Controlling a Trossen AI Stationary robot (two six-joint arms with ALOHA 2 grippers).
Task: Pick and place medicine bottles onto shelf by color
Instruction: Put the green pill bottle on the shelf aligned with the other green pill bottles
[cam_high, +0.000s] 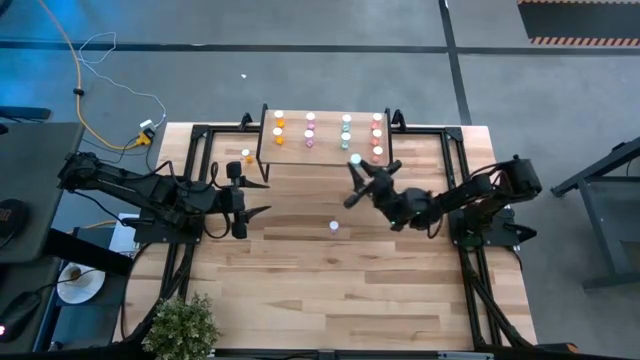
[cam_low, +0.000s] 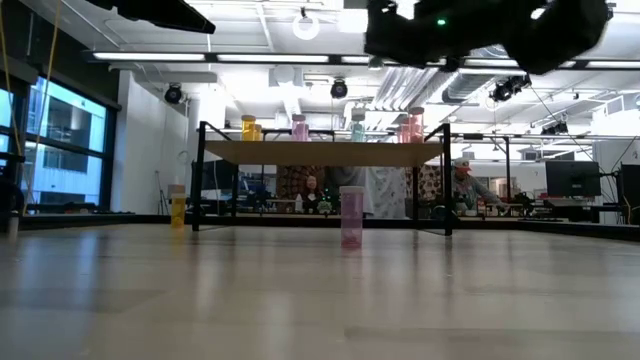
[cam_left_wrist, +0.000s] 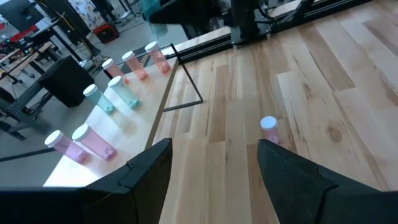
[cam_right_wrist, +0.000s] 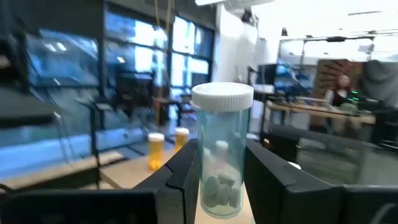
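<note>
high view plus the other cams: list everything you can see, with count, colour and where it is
shelf: one, light wood on black legs, far middle of the table
bottles on shelf: nine, white caps, in orange, pink, teal and red columns
orange bottle: one, on the table by the shelf's left end
pink bottle: one, upright mid-table
teal bottle: one, tablets inside, held in front of the shelf
table: one, light wood, black frame
plant: one, green, near left corner
left gripper: dark, jaws open, empty, left of the pink bottle
right gripper: dark, jaws shut on the teal bottle
</note>
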